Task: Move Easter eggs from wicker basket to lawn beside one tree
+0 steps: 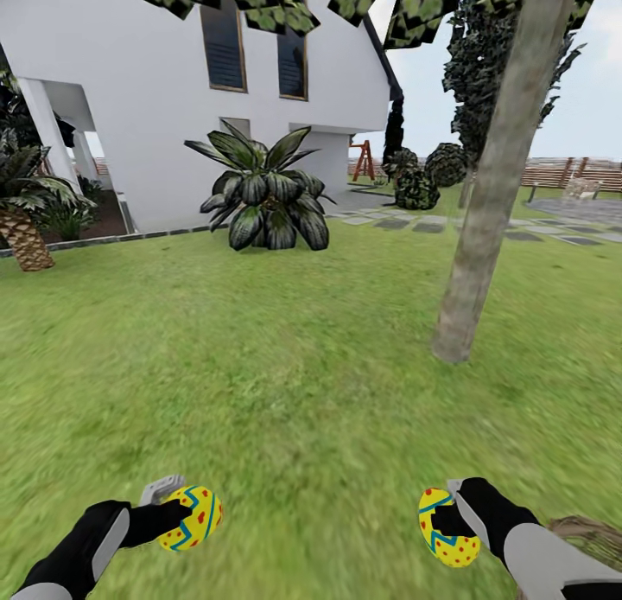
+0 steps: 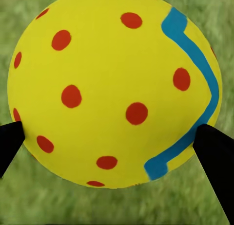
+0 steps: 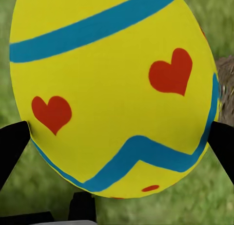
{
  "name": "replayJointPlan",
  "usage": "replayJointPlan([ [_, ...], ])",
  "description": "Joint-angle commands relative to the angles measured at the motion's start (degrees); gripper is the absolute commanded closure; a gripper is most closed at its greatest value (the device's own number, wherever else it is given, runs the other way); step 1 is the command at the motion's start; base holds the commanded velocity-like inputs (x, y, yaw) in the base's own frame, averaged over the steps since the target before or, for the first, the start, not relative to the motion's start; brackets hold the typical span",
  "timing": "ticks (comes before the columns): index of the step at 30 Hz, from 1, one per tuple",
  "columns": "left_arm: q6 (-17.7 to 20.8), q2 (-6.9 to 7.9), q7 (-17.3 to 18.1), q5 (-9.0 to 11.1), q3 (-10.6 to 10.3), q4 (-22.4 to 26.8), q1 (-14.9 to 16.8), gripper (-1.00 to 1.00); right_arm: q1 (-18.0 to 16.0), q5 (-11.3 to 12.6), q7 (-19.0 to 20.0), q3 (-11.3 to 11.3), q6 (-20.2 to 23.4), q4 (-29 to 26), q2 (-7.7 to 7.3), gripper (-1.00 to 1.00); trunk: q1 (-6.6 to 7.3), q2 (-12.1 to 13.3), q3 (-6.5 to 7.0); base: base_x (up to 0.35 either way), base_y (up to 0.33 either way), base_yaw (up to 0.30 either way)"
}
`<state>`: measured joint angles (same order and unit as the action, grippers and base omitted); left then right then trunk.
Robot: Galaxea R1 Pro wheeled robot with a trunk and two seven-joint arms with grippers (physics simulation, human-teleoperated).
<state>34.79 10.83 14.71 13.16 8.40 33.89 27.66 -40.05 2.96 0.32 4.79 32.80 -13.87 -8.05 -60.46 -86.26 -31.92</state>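
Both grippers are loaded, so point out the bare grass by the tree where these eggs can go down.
Open lawn runs between the left gripper, the right gripper and the tree; grass rings its base on every visible side. Each gripper grips an egg. It is tight only beside the right arm, where the wicker basket sits.

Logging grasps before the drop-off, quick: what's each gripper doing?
Left gripper: shut on an Easter egg.
Right gripper: shut on another Easter egg.
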Motion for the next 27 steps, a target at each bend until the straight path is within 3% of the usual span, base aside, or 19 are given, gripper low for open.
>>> replayJointPlan([
  [1,0.36,-0.02,0.23,0.12,0.22,0.03,0.03,1.0,-0.03,0.29,0.03,0.48,0.34,-0.1,-0.04,1.0,-0.02,-0.03,-0.06,0.22,0.291,-0.187],
  [27,0.36,-0.01,0.23,0.11,0.25,-0.04,0.03,1.0,-0.03,0.29,0.09,0.43,0.43,-0.1,-0.21,1.0,-0.02,-0.03,-0.06,0.22,0.291,-0.294],
])
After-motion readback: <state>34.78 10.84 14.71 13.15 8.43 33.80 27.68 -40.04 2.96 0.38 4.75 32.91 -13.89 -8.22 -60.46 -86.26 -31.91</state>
